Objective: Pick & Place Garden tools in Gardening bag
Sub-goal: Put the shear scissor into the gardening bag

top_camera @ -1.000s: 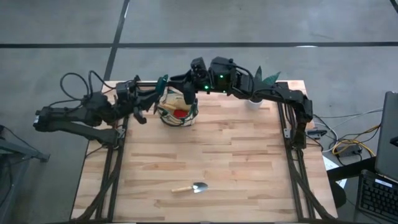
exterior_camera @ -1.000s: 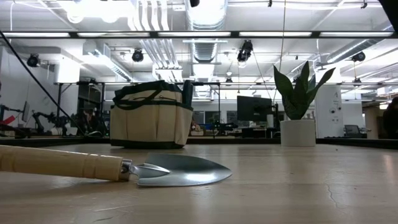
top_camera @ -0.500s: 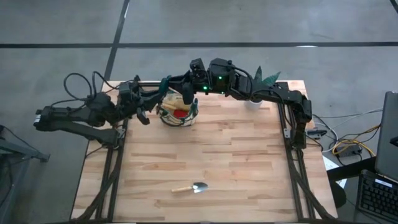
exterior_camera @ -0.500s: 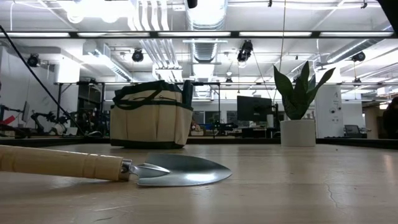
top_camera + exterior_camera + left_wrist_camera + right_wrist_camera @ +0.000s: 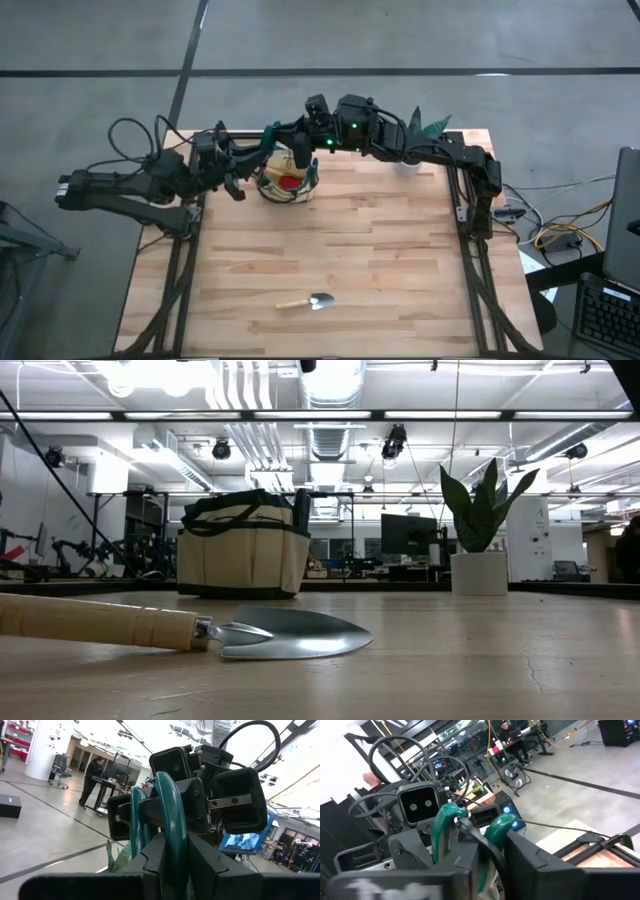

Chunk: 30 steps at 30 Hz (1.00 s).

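a wooden-handled trowel (image 5: 190, 629) lies flat on the near part of the wooden table (image 5: 400, 260), alone, its silver blade pointing toward the right arm's side and its handle toward the left arm's side; in the high view the same trowel (image 5: 306, 302) sits well apart from everything else

at the far edge stands the gardening bag (image 5: 288, 178), upright, tan with dark trim and loop handles; from above a red piece (image 5: 290, 182) shows inside it, and the low view shows the bag (image 5: 243, 556) with a dark tool end poking above its rim on the plant's side

both arms meet just above the far rim of the bag. the left gripper (image 5: 250, 158) reaches in from the left arm's side and the right gripper (image 5: 290, 140) from the far right; both have their fingers clamped on the green loop handles (image 5: 167, 827) of a pair of pruning shears, held between them above the bag. the right wrist view shows the green handles (image 5: 470, 832) pinched between its own dark fingers, with the left arm's wrist camera facing it close by

a potted plant (image 5: 482, 530) in a white pot stands at the far corner on the right arm's side, well apart from the bag

one person stands and another sits at desks in the room beyond
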Available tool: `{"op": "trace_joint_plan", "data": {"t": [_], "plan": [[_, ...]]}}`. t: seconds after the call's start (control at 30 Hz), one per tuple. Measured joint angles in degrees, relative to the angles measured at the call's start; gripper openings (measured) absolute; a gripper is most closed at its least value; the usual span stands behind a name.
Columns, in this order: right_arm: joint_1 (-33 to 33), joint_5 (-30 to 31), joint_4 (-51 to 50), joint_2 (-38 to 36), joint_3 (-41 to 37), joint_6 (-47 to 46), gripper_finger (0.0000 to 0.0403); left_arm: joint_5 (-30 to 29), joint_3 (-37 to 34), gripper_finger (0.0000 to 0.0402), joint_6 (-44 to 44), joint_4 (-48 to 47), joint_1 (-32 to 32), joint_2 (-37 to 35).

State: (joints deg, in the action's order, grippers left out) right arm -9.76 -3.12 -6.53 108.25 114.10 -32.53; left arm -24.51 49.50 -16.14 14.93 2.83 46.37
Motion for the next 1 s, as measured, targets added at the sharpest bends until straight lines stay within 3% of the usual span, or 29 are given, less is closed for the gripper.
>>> {"op": "trace_joint_plan", "data": {"t": [0.1, 0.6, 0.87, 1.0], "plan": [[0.0, -0.3, 0.1, -0.1, 0.0, 0.3, 0.0038, 0.5, 0.0, 0.0064, 0.1, 0.0, 0.0, 0.0], [-0.4, -8.8, -0.3, -0.1, 0.0, 3.9, 0.0038, 8.1, 0.0, 0.0135, -6.4, 0.2, 0.0, -0.6], [-0.4, -13.7, -1.2, 0.0, 0.0, 5.0, 0.0038, 9.8, 0.0, 0.014, -12.6, 0.2, -0.1, -1.9], [-0.2, -13.9, -5.3, 0.0, 0.0, 6.3, 0.0038, 14.0, 0.0, 0.014, -14.3, 0.1, -0.1, -2.0]]}}
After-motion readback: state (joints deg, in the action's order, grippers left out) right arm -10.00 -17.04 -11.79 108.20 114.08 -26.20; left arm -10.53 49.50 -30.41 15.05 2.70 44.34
